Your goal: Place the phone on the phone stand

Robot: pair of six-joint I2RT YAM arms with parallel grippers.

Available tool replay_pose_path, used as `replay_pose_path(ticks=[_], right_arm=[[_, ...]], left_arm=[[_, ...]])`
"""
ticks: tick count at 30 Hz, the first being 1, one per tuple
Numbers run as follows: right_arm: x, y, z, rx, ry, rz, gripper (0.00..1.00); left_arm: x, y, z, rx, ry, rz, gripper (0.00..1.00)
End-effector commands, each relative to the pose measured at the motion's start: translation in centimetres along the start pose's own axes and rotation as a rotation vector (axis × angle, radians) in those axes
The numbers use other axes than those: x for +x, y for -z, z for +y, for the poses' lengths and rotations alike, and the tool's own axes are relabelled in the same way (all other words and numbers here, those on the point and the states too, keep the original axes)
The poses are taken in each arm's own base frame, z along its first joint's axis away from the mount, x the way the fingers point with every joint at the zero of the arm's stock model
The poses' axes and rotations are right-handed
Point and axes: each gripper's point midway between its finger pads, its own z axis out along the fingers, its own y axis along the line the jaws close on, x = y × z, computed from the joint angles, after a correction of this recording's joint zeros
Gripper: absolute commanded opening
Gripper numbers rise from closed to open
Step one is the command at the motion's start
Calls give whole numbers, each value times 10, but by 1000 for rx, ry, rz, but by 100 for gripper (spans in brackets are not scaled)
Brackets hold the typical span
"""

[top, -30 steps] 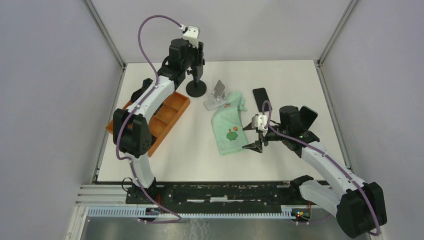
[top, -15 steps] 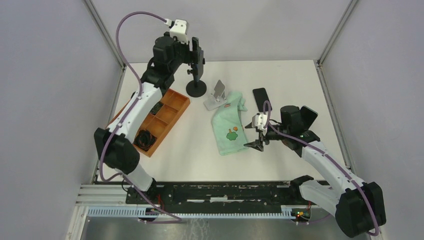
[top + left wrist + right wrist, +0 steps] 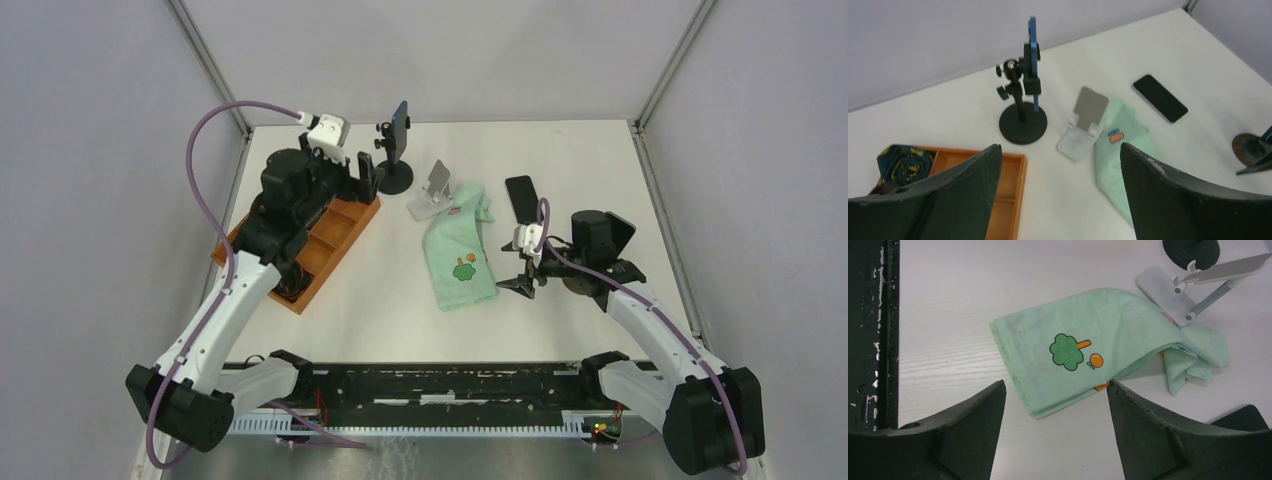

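The phone [image 3: 1032, 55] stands edge-on atop the stand [image 3: 1023, 125], seemingly clamped. Stiff, slick, fragile: pinch its long edges. Both arms' jaws gape empty, well clear of the stand.

Lab cell — grey panel walls [image 3: 90, 150]; white table [image 3: 380, 290].
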Motion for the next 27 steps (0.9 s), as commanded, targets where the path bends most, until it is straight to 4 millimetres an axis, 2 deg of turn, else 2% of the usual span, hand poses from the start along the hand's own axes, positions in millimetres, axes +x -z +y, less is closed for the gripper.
replay_pose_path(ticks=[1,9,14,17,27], right_arm=[[4,4,-8,28,30,14,81],[-7,9,-24,68,31,41,82],[-17,13,-44,91,36,87,83],[-31,14,-58,102,49,86,83],[-72,12,-99,140,66,43,84]], left_arm=[[47,30,-2,19,-52,71,92],[87,44,10,-53,-61,84,92],[109,49,15,-77,-68,130,92],[115,53,24,-129,-71,148,92],[118,54,26,-137,-85,166,92]])
